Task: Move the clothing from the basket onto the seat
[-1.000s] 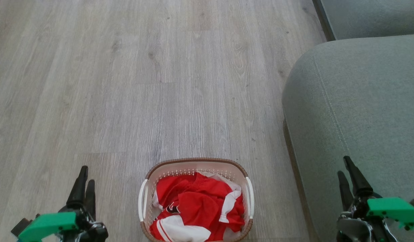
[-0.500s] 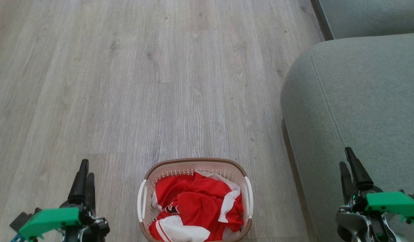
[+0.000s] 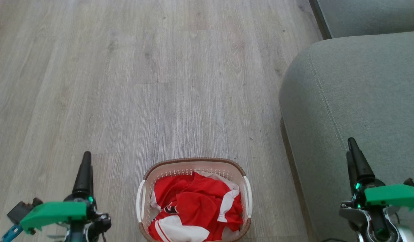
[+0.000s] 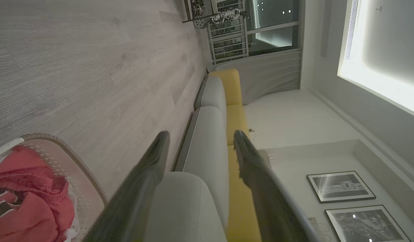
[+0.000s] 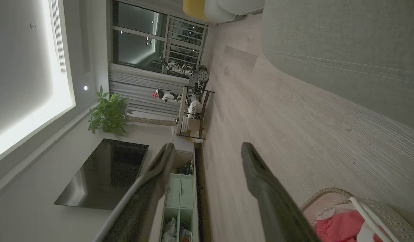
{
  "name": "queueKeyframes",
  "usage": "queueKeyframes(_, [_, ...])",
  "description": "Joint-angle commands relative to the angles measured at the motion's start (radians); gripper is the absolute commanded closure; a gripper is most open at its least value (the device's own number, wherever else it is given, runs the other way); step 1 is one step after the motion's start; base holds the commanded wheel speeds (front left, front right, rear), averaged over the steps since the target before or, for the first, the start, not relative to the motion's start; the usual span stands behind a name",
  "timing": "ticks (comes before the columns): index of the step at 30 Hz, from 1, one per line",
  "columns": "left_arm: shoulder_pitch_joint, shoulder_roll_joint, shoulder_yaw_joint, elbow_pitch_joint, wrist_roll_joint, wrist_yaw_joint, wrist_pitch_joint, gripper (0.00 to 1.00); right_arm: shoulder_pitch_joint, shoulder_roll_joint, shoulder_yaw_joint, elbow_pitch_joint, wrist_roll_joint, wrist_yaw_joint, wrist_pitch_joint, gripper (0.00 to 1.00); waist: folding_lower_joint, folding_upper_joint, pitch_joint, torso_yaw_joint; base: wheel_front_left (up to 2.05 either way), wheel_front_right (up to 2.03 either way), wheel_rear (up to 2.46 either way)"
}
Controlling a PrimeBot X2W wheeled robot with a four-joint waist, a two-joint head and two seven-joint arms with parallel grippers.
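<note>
The cream basket point(image 3: 193, 161) with a brown rim stands on the floor at the bottom centre of the head view, and the red and white clothing point(image 3: 196, 208) is heaped inside it. The grey-green seat point(image 3: 361, 94) lies to its right. My left gripper point(image 3: 86, 157) hovers left of the basket, and its wrist view shows its fingers apart and empty point(image 4: 200, 134), with the basket point(image 4: 59, 144) and clothing point(image 4: 25, 198) at lower left. My right gripper point(image 3: 350, 146) hangs over the seat's near edge, open and empty point(image 5: 207, 146); the basket point(image 5: 331, 191) sits at that view's lower right.
Pale wood floor point(image 3: 159, 84) stretches ahead of the basket. A second sofa cushion point(image 3: 368, 16) sits beyond the seat at top right. In the right wrist view, a low cabinet point(image 5: 180, 198), a dark screen point(image 5: 102, 174) and a plant point(image 5: 109, 114) line the far wall.
Both grippers have moved up the head view, away from its bottom edge. The basket and clothing lie as before.
</note>
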Motion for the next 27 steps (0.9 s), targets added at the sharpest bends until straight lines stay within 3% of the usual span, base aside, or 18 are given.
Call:
queueKeyframes(1, [-0.056, 0.011, -0.001, -0.045, 0.034, 0.007, -0.01, 0.0, -0.046, -0.026, 0.01, -0.049, -0.03, 0.0, -0.013, 0.0, 0.0, 0.0, 0.0, -0.001, 0.0, 0.0, 0.0])
queueKeyframes(27, [-0.055, 0.013, -0.081, -0.115, 0.551, 0.095, -0.089, 0.0, -0.063, -0.106, 0.094, -0.119, -0.515, 0.0, -0.092, 0.0, 0.0, 0.0, 0.003, -0.014, 0.0, 0.0, 0.0])
